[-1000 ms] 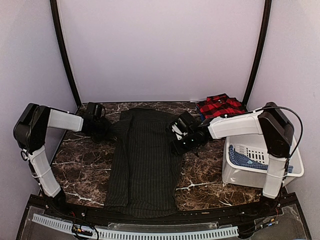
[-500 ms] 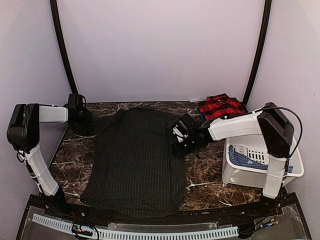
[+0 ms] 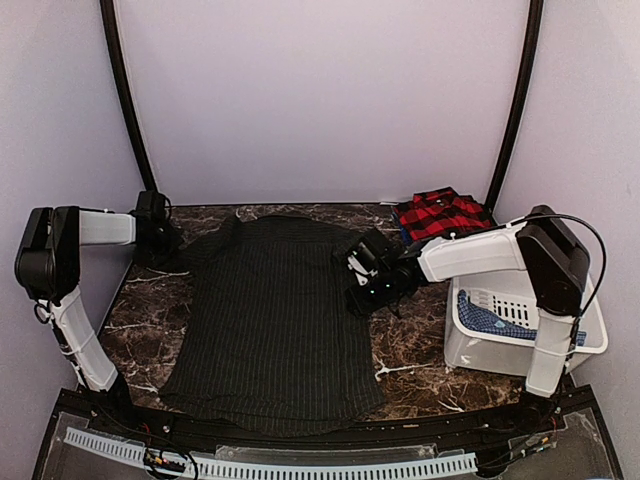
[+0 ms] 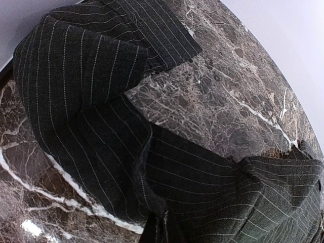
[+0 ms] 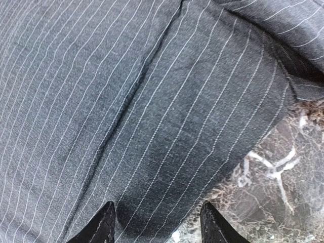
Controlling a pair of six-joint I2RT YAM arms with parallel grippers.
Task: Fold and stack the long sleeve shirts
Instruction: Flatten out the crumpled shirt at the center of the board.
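Charcoal pinstriped shirt (image 3: 270,320): lies spread, mostly flat, across the middle of the marble table (image 3: 410,350), collar toward the far wall, hem at the near edge. Red-and-black plaid shirt (image 3: 440,212): sits at the far right corner, just behind the white bin (image 3: 590,345), which holds a blue cloth (image 3: 490,320). Left gripper (image 3: 155,235): at the shirt's far left corner. The wrist view shows a doubled-over sleeve with cloth drawn up toward the camera, clamped between the shut fingertips. Right gripper (image 5: 158,225): fingers spread apart and holding nothing, poised over the shirt's right edge. Hazards, as judged: closing here may catch only the top layer, so the fold drags unevenly. The bunched left sleeve may be trapped as a lump inside the fold. A hard pull may slide the hem off the near edge.
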